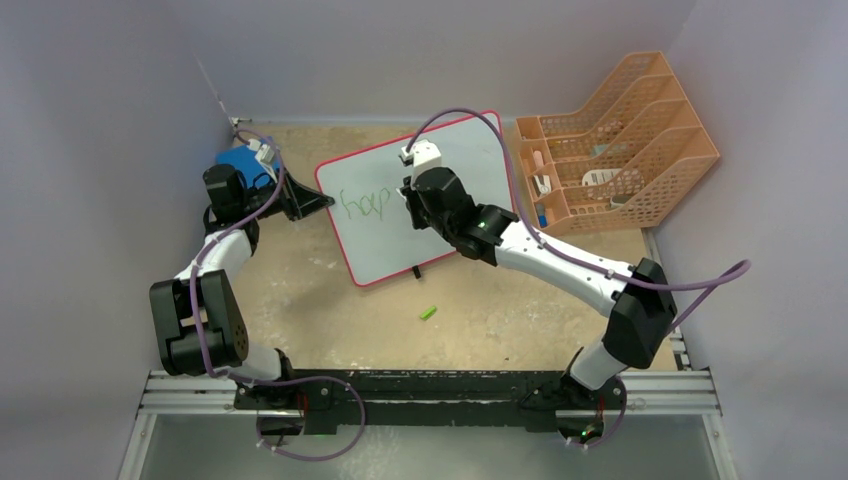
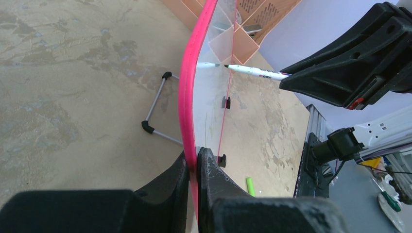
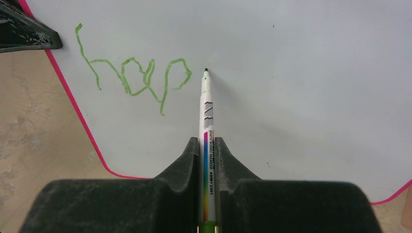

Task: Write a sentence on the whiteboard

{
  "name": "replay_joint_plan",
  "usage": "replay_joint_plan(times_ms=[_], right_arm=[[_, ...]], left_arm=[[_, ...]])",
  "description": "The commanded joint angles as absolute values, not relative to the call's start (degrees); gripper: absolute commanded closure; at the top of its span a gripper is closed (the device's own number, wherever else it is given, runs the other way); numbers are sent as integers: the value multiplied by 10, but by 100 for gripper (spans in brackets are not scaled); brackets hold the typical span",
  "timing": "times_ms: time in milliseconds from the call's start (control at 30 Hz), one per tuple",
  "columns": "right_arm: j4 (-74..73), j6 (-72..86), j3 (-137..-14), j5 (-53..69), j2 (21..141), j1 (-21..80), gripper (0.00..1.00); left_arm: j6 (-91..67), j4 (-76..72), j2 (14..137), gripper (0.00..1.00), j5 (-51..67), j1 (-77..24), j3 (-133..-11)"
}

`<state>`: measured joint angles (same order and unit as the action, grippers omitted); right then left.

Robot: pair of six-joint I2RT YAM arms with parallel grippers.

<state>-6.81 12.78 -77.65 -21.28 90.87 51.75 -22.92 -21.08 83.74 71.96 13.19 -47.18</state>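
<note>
The whiteboard [image 1: 460,170], white with a thin red rim, stands tilted at the table's middle. Green cursive letters "hap" [image 1: 362,203] run from its left side; they also show in the right wrist view [image 3: 131,77]. My left gripper [image 2: 193,158] is shut on the whiteboard's red left rim [image 2: 187,87]. My right gripper [image 3: 206,145] is shut on a white marker [image 3: 206,116] with a rainbow stripe. The marker's tip [image 3: 206,71] is at the board just right of the last letter. The marker also shows in the left wrist view [image 2: 252,72].
An orange mesh file rack [image 1: 620,140] stands right of the board. A green marker cap [image 1: 429,313] lies on the table in front of the board. A blue pad [image 1: 238,162] sits behind my left wrist. The board's wire stand [image 2: 155,109] rests behind it.
</note>
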Motion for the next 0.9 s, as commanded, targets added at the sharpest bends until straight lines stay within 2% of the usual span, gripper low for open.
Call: replay_joint_plan(times_ms=[0, 867], right_arm=[[-46, 124, -797, -208, 910, 518, 100], [-62, 135, -774, -221, 907, 518, 100]], left_arm=[[-203, -206, 828, 100, 719, 120, -484], [-203, -206, 827, 100, 720, 120, -484]])
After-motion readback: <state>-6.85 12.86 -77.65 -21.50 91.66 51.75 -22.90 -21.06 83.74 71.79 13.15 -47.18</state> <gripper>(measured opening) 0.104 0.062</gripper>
